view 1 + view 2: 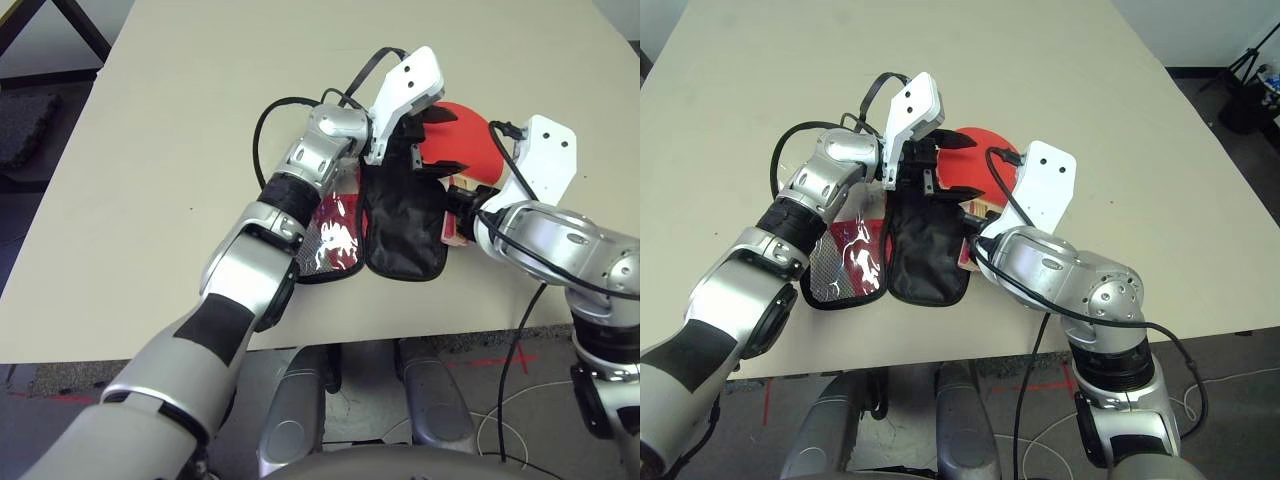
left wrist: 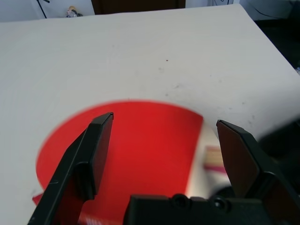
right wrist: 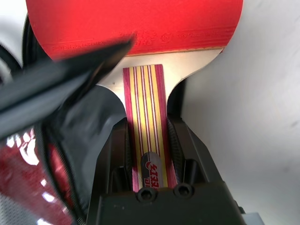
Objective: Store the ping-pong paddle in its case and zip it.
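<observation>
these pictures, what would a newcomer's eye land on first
The round red rubber-faced ping-pong paddle, its striped wooden handle clamped in the right gripper near the table's front edge. Beside it lies the red fabric case, spread open, black lining up, with the open left gripper over the blade.

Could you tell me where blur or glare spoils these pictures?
Left wrist view: the ping-pong paddle is soft and out of focus, its handle smeared, while the left pincer stays sharp. Right wrist view: a dark blurred shape crosses the blade; bright glare flecks the case; the right pincer on the handle is crisp. Head views: shiny patches on the case's mesh.
</observation>
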### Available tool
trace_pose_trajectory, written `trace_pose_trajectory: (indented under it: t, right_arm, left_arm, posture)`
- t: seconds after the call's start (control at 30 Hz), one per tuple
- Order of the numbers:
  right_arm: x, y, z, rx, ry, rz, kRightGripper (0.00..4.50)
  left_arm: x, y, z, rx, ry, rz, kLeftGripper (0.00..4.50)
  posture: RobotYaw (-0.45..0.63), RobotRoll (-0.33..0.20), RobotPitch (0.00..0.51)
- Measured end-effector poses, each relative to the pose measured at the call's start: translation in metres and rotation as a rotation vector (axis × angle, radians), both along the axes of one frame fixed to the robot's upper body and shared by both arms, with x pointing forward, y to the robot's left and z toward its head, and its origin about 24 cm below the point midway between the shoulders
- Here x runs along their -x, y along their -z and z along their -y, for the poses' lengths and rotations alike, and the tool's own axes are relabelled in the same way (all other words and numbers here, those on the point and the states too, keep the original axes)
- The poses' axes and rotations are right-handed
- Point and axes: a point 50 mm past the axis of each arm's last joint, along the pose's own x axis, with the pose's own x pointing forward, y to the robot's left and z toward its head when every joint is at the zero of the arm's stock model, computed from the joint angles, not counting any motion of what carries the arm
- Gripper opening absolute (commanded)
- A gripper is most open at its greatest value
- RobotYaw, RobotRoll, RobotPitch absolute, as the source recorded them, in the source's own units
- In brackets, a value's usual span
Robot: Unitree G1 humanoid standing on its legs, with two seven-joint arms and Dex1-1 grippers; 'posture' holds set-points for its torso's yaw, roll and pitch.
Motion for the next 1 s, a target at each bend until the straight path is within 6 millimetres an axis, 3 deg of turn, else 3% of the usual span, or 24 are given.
trace_pose_trajectory:
  t: [0.13, 0.6, 0.83, 1.0]
  right_arm:
    - [0.007, 0.001, -0.010, -0.019, -0.035, -0.001, 1.13]
    - [0.024, 0.012, -0.012, -0.024, -0.039, -0.035, 1.13]
    - [0.027, 0.015, -0.008, 0.005, -0.057, -0.026, 1.13]
    - [0.028, 0.018, -0.010, 0.006, -0.084, -0.027, 1.13]
  left_arm:
    - [0.001, -0.002, 0.006, 0.015, 0.014, 0.002, 4.50]
    - [0.000, -0.004, 0.001, 0.017, 0.013, 0.020, 4.50]
    - [0.003, -0.023, -0.020, -0.018, 0.023, 0.075, 4.50]
    - [0.008, -0.025, -0.048, -0.056, -0.015, 0.012, 4.50]
  posture:
    - [-0.37, 0.000, 0.302]
    - [-0.34, 0.000, 0.300]
    - [-0.32, 0.000, 0.292]
    - [-0.30, 0.000, 0.289]
